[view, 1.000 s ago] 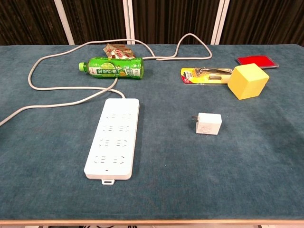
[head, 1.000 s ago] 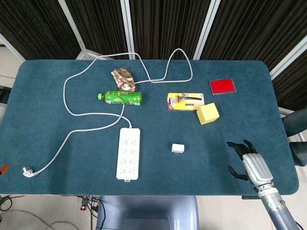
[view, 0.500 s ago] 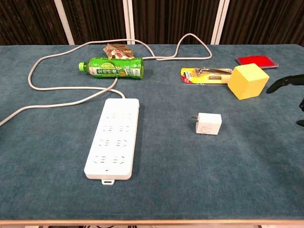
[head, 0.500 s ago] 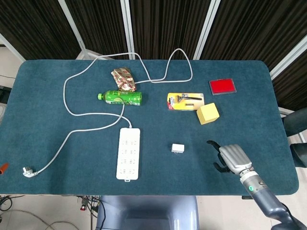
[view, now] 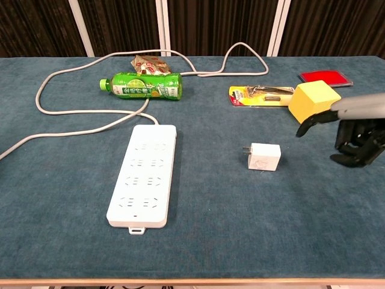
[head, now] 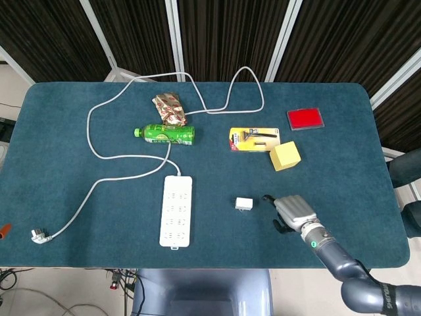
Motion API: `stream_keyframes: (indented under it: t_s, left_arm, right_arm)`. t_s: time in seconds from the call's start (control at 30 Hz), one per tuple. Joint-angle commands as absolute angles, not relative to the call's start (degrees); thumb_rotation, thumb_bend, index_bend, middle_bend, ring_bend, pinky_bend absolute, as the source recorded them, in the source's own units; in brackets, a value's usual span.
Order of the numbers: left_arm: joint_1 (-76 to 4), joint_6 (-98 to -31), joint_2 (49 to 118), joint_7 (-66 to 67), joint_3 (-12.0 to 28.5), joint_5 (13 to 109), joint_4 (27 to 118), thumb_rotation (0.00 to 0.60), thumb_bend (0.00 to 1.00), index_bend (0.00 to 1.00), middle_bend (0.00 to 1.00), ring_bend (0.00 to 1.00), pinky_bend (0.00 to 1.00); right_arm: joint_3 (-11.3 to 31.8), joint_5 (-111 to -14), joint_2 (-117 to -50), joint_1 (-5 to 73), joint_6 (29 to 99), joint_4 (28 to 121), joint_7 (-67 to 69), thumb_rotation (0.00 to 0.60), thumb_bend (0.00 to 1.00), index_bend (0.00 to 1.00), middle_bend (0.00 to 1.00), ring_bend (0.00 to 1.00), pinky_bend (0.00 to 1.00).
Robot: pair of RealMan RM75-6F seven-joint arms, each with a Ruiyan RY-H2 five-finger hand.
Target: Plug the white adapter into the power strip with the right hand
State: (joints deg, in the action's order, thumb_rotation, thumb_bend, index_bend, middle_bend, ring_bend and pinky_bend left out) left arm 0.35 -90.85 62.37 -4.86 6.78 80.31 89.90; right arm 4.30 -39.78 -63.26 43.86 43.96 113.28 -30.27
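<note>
The small white cube-shaped adapter point(view: 264, 156) lies on the blue felt tabletop point(view: 198, 241), right of the long white power strip point(view: 144, 175), near the right hand point(view: 348, 129), whose empty fingers are partly closed.

The adapter point(view: 263, 156) lies between the power strip point(view: 142, 175) at left and the right hand point(view: 349, 133).

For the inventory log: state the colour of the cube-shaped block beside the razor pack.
Yellow. The cube-shaped block shows best in the chest view.
</note>
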Motion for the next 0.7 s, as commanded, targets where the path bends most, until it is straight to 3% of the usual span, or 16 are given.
stream_keyframes:
  t_s: [0.03,0.7]
  left_arm:
    - [0.3,-90.8,62.4,-4.9,6.8,80.2,89.9,0.600,0.08,0.16,0.00,0.00,0.00]
    - [0.2,-90.6,62.5,-4.6,6.9,80.0,89.9,0.600,0.08,0.16,0.00,0.00,0.00]
  right_arm:
    - [2.6,-37.2,-65.0,45.9,44.6,113.2,-31.9,0.600,0.59,0.16,0.84,0.90,0.85]
    - [-0.4,-34.5,-67.6,50.0,46.5,112.4,-31.1,0.600,0.59,0.16,0.84,0.90,0.85]
